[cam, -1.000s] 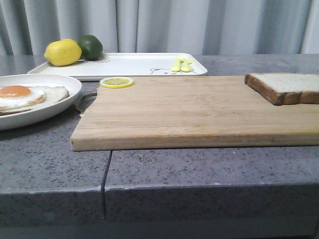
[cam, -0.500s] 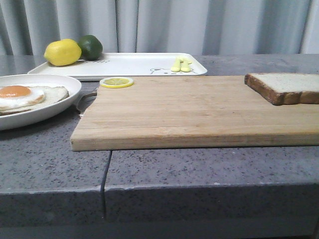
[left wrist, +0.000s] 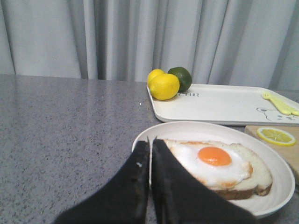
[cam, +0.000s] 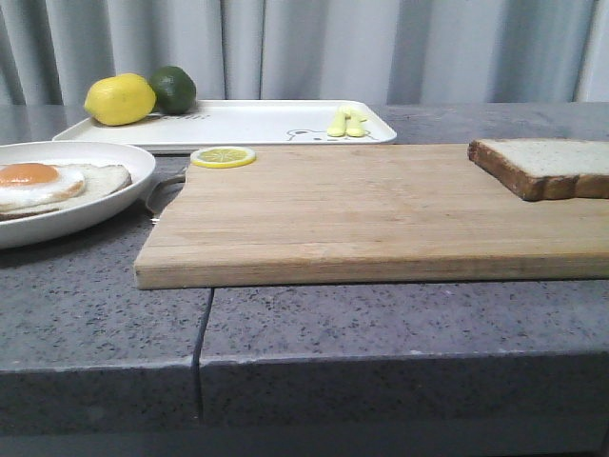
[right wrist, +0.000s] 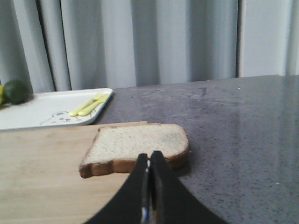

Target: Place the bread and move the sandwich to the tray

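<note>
The bread (cam: 542,168) is a thick brown-crusted white slice lying at the right end of the wooden cutting board (cam: 362,214); it also shows in the right wrist view (right wrist: 138,147). My right gripper (right wrist: 150,156) is shut and empty, just short of the slice's near crust. A round white plate (cam: 114,195) at the left holds a flatter slice with a fried egg (cam: 38,183), also in the left wrist view (left wrist: 219,163). My left gripper (left wrist: 150,141) is shut and empty at the plate's near rim (left wrist: 142,140). The white tray (cam: 257,122) lies at the back. Neither gripper shows in the front view.
A lemon (cam: 120,100) and a lime (cam: 173,89) sit on the tray's left end, yellow cutlery (cam: 346,123) on its right end. A lemon slice (cam: 223,157) lies on the board's back left corner. The grey counter has a seam (cam: 203,333) and a front edge.
</note>
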You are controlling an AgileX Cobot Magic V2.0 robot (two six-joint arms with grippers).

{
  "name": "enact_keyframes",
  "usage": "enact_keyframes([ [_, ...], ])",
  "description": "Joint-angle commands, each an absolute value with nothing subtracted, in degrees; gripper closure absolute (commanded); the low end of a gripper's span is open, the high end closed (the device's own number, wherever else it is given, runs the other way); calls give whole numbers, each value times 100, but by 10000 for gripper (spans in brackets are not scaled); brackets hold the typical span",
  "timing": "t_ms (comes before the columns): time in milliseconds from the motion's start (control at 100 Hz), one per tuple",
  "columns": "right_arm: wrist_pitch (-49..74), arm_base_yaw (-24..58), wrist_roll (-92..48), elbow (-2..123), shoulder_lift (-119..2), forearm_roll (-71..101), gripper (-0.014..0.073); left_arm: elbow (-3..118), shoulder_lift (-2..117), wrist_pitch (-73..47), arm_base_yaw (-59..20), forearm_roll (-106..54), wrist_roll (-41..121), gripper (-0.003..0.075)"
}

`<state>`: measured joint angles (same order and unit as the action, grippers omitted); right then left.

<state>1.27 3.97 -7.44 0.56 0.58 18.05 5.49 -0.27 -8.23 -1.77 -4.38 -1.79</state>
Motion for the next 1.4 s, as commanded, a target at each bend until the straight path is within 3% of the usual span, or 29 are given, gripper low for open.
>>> enact_keyframes([
  [0, 94, 407, -756, 552, -25, 2194, 661, 1183, 43, -793, -155, -544, -200, 740],
  [510, 3004, 407, -756, 3525, -2663, 2189, 661, 4103, 3038, -3181, -155, -1668, -200, 740],
  [970, 3432, 407, -760, 3998, -3739, 2229, 640, 4458, 4000, -3511, -155, -1668, -189, 726],
  [1080, 3388, 407, -760, 3998, -3739, 2229, 525, 4458, 4000, -3511, -155, -1668, 0, 628],
  [1290, 3254, 407, -760, 3998, -3739, 2229, 209, 4458, 4000, -3526, -155, -1668, 0, 294],
  [1390, 3174, 407, -760, 3998, -3739, 2229, 132, 4458, 4000, -3513, -155, -1668, 0, 217],
])
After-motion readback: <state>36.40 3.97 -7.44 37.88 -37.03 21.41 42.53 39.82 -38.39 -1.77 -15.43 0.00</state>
